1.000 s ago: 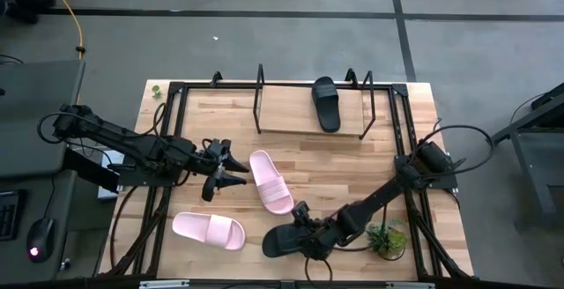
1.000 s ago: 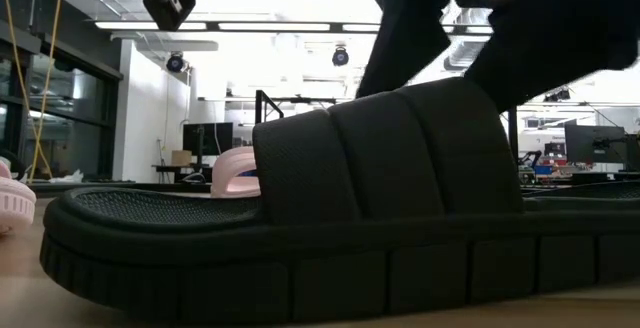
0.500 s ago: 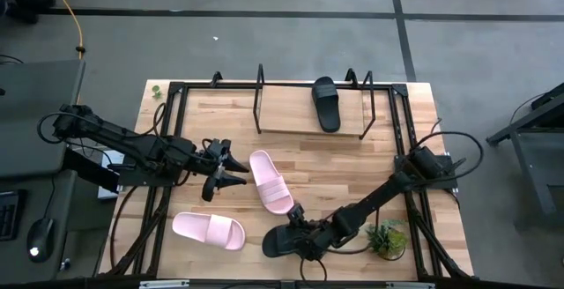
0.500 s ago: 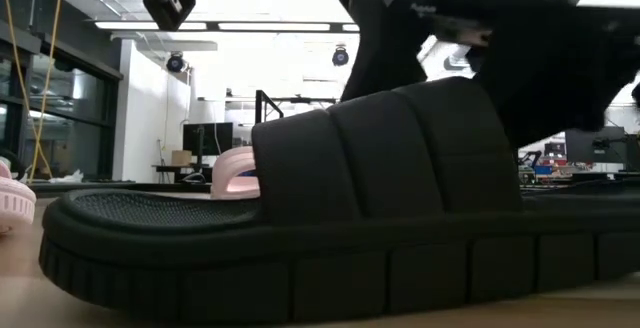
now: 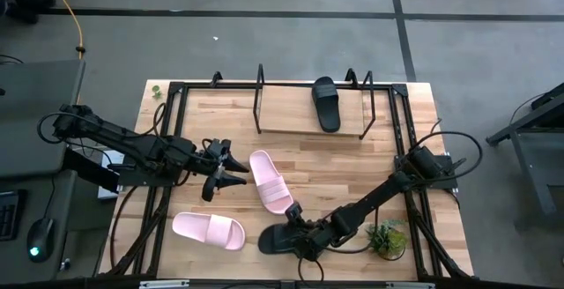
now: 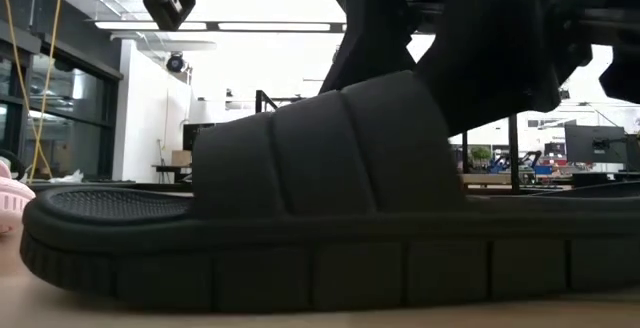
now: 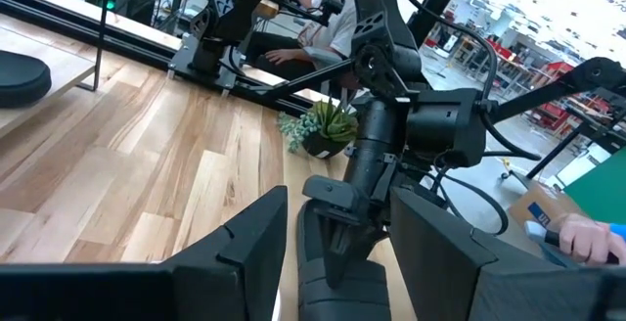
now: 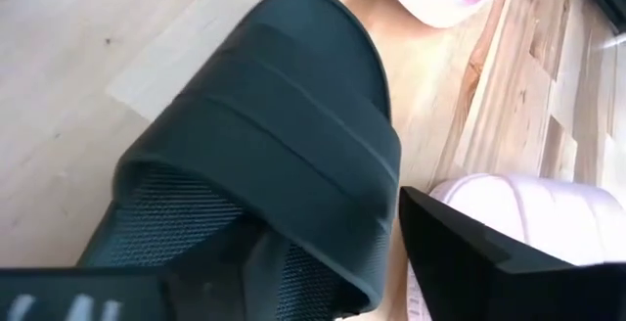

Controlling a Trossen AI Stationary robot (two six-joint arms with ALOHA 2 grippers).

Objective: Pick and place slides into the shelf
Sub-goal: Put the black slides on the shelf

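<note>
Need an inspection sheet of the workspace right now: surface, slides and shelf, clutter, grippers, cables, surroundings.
Surface: wooden table, black frame around it.
Job's things: one black slide on shelf of the shelf; two pink slides and the near black slide on the table.
Clutter: small plant near the right arm.
Grippers: right gripper at the near black slide's strap, one finger under it; left gripper open, beside a pink slide.
Cables: black loops at the right arm's base; yellow cable on the floor.
Surroundings: grey floor, a person's hand beyond the table.

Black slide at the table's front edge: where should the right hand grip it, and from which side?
Grip the black slide by its broad strap, coming from above at the open heel end: one finger under the arch, one over. It lies flat, sole down; the strap alone stands up.
</note>
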